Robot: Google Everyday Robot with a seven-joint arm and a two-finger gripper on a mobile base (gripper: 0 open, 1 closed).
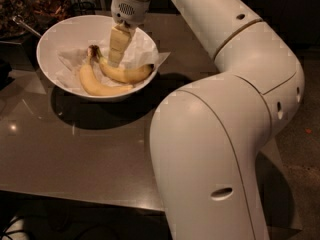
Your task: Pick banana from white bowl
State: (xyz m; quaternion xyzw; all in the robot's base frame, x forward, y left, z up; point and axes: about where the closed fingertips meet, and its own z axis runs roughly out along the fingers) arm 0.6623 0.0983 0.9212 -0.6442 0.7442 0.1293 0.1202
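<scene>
The white bowl (48, 40) stands at the table's back left, lined with crumpled white paper (146, 51). Two bananas lie in it. The banana (124, 74) is the deeper-yellow one on the right, with its greenish stem pointing up-left and its dark tip at the right rim. A paler, slimmer banana (100, 88) lies beside it on the left. My gripper (116, 54) points down into the bowl, right over the banana's stem end, and leaves the stem in view.
The grey-brown table (75, 149) runs to a front edge low in the view. My own large white arm links (215, 149) cover the right side. Dark cluttered items (30, 4) and a metal handle (24, 27) lie behind the bowl at the left.
</scene>
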